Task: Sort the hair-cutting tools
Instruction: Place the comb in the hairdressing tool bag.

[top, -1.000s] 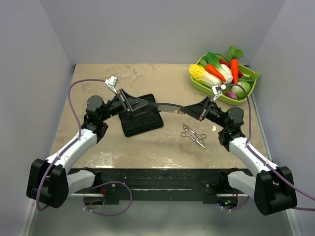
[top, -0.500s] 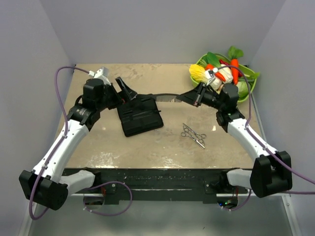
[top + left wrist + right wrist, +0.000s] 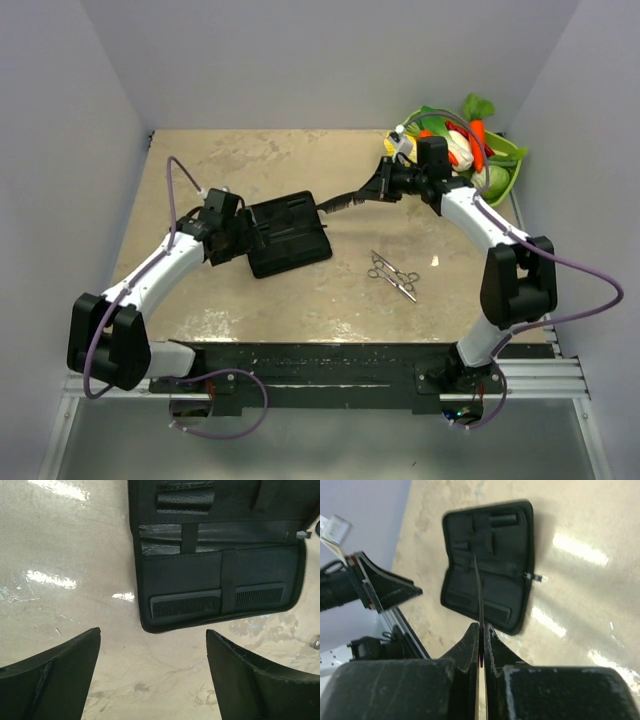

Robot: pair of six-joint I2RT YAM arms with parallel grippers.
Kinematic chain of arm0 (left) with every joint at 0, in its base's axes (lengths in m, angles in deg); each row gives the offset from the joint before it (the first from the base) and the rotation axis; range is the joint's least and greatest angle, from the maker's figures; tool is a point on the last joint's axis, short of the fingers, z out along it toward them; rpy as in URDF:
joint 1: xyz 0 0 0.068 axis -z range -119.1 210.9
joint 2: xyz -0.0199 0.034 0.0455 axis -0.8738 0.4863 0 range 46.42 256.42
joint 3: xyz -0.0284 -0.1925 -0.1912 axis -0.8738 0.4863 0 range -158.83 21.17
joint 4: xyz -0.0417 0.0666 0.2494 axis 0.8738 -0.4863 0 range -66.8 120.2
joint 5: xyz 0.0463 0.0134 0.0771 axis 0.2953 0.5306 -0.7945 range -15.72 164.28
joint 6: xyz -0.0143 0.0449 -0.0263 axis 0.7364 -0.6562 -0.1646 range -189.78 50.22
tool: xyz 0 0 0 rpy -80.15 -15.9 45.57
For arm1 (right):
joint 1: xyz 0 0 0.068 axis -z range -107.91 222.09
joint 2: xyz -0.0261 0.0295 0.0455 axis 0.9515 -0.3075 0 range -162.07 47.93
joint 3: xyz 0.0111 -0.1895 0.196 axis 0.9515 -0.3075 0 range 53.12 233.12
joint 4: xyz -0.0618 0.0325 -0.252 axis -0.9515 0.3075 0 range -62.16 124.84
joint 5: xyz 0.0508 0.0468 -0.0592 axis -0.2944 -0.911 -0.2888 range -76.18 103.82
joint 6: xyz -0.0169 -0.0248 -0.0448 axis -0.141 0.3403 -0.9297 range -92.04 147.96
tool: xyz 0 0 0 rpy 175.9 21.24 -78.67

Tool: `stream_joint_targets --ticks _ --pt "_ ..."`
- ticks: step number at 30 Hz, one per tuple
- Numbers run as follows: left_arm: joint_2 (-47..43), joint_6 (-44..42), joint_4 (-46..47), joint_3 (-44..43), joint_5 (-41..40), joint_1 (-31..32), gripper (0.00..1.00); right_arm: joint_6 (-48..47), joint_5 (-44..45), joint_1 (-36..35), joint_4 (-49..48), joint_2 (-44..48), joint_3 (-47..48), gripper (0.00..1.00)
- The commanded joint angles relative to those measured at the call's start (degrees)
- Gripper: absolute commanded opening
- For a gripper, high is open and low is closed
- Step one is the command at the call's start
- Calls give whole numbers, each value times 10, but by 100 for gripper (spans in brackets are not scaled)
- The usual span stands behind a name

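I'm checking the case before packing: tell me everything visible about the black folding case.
The black folding case lies open and flat on the table, left of centre. It looks like leather or fabric, zip-edged, with straps and pockets inside. One black comb sits tucked under a strap at one end.

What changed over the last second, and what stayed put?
The left hand let go of the comb, opened and dropped back beside the left edge of the case. The right hand, alone on the comb now, drew it toward the far side of the table. Case and scissors stayed put.
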Motion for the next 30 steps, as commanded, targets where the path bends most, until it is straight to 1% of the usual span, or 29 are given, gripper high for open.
stream_joint_targets --ticks 1,3,5,6,7,9,18,30 --pt "24 -8 37 -4 -30 -14 89 -100 2 -14 122 -44 79 0" --pt "39 -11 41 -4 -32 -25 88 -118 17 -23 159 -71 95 0" --pt "50 -20 47 -6 -31 -40 86 -126 19 -30 165 -85 100 0" --pt "60 -24 48 -6 -27 -46 81 -125 19 -32 164 -88 100 0" --pt "65 -28 51 -6 -24 -52 78 -124 21 -35 165 -92 100 0" --pt "81 -34 59 -7 -21 -61 76 -125 21 -38 162 -99 98 0" --pt "151 -48 87 -13 9 -64 75 -131 35 -46 175 -112 109 0" --pt "222 -64 83 -48 0 -63 76 -129 22 -46 173 -156 142 0"
